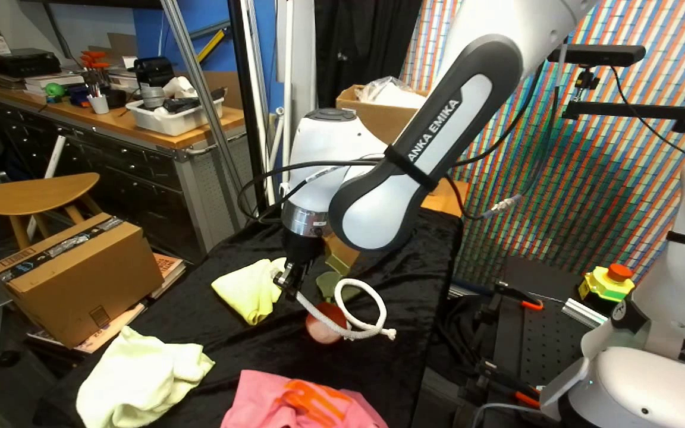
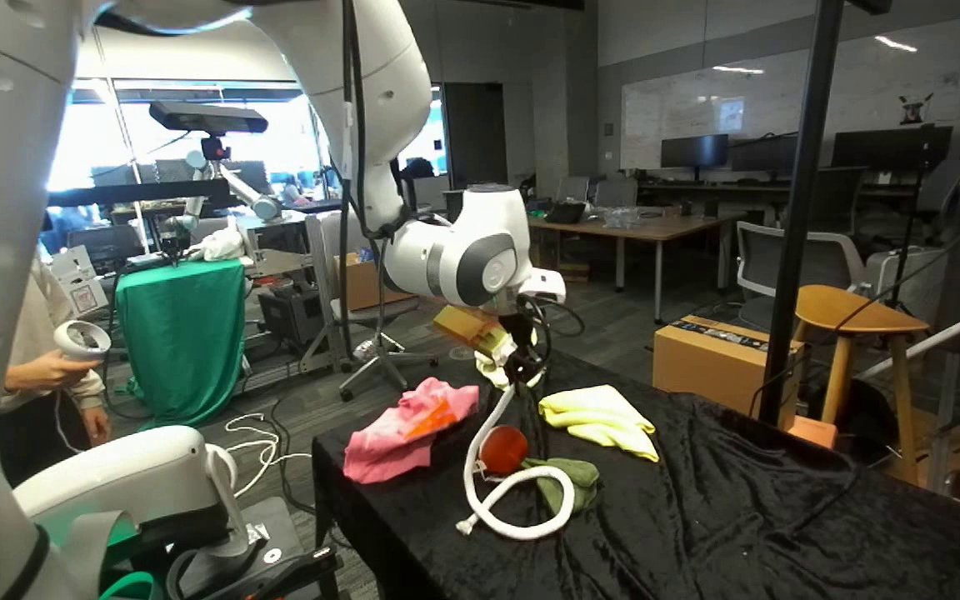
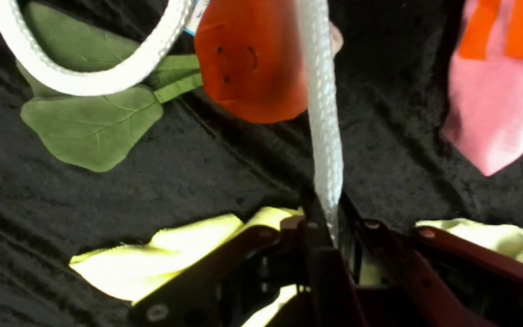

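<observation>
My gripper (image 1: pixel 291 286) is shut on a white braided rope (image 1: pixel 322 316) and holds it by one end above the black-draped table. In the wrist view the rope (image 3: pixel 325 118) runs up from between the fingertips (image 3: pixel 328 204). Its other part curls into a loop (image 2: pixel 522 531). Under the rope lies a red round soft toy (image 3: pixel 252 68) with a small drawn face and green fabric leaves (image 3: pixel 93 131). A yellow cloth (image 1: pixel 247 289) lies beside and below the gripper. Whether the loop touches the table or the leaves I cannot tell.
A pink cloth with orange stripes (image 1: pixel 271 398) and a pale yellow cloth (image 1: pixel 140 380) lie on the black table cover (image 2: pixel 697 500). A cardboard box (image 1: pixel 87 279) and a stool (image 1: pixel 33 193) stand beyond the table. A person (image 2: pixel 38 375) holds a controller.
</observation>
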Controlling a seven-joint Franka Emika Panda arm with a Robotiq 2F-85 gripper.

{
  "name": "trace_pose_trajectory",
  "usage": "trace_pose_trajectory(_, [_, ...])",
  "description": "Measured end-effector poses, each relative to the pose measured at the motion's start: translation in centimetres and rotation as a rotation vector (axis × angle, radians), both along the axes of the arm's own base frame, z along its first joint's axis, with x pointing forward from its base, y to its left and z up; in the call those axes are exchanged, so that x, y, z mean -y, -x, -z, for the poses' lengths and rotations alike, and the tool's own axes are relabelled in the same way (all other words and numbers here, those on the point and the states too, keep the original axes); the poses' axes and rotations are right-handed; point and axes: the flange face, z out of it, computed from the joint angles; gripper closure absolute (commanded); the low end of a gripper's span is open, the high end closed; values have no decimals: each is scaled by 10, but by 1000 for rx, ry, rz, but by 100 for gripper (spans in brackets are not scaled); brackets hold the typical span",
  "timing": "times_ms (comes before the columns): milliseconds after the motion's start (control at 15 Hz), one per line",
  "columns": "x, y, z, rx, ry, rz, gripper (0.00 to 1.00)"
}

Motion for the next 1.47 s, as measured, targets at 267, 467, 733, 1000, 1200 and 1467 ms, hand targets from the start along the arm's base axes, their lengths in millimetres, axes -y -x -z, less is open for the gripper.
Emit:
trace_pose_trajectory(267, [23,-31,38,-61,-2,123,92])
trace_pose_trajectory(467, [28,-46,54,-102,-18,185,56])
trace_pose_trajectory(733, [28,-55,53,-106,-37,223,27])
trace_pose_trajectory(1000, [27,-59,42,-83,-38,229,0])
trace_pose_trajectory(1200, [26,-65,27,-38,-18,217,0])
trace_pose_trajectory(1467, [16,-79,11,11,-6,202,0])
